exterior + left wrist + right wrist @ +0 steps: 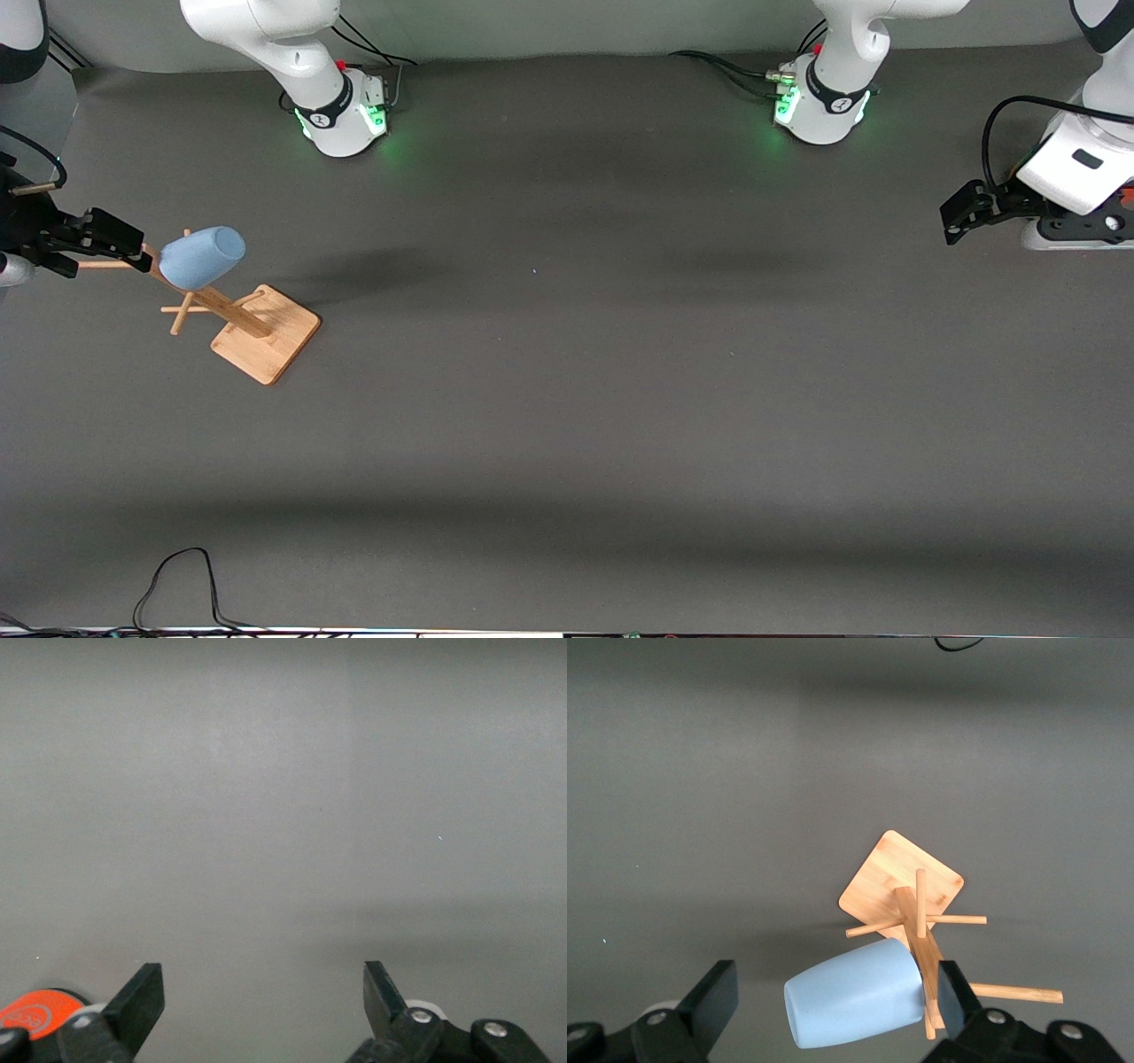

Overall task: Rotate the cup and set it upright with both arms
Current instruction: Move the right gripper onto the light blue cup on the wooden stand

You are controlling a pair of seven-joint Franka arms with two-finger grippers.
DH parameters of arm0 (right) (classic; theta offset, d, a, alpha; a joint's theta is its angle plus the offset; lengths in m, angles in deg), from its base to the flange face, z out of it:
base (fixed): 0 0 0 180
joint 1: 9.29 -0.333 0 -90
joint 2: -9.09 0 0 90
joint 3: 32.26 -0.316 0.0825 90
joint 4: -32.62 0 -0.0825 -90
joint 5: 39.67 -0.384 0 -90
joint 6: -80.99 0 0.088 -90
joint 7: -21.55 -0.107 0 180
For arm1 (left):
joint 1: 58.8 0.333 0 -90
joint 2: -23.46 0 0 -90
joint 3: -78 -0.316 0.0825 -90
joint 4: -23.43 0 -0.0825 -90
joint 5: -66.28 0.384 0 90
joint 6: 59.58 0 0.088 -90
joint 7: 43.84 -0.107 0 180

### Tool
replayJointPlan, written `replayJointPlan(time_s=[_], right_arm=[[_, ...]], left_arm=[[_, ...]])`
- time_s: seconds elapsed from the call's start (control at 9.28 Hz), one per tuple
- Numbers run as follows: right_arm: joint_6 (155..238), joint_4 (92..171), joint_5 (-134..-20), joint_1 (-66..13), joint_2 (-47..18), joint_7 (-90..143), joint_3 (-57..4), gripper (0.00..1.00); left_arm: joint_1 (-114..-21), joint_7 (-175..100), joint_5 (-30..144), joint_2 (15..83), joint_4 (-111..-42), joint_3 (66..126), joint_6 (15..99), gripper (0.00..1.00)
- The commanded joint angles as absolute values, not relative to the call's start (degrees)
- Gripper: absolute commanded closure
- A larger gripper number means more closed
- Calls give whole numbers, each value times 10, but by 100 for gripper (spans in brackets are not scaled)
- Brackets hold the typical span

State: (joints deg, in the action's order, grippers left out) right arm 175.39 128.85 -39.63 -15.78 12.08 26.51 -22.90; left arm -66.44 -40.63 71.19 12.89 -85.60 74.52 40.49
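The light-blue cup (202,257) hangs tilted on a peg of a wooden rack (266,335) near the right arm's end of the table, its closed bottom pointing up and away from the post. My right gripper (133,250) is open, level with the top of the rack and just beside the cup. In the right wrist view the cup (855,1003) lies between the spread fingers of the gripper (833,974), with a clear gap on the cup's bottom side. My left gripper (957,217) waits open and empty at the left arm's end, and in its wrist view (263,979) only bare table shows.
The rack (908,904) has a square bamboo base and several thin pegs sticking out around the cup. A black cable (177,576) loops at the table edge nearest the front camera. The grey mat (567,399) covers the table.
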Motion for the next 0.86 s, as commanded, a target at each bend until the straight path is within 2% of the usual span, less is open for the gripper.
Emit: replayJointPlan(time_s=[0.0, 0.22, 0.75], right_arm=[[1742, 1287, -410, -160, 118, 248, -227, 0], [1739, 1283, -449, -157, 114, 225, -215, 0], [1717, 1373, -492, -158, 133, -248, -175, 0]], left_arm=[[-665, -406, 713, 118, -869, 740, 416, 0], [-666, -406, 711, 117, -869, 741, 410, 0], [-669, -406, 707, 123, -871, 741, 409, 0]])
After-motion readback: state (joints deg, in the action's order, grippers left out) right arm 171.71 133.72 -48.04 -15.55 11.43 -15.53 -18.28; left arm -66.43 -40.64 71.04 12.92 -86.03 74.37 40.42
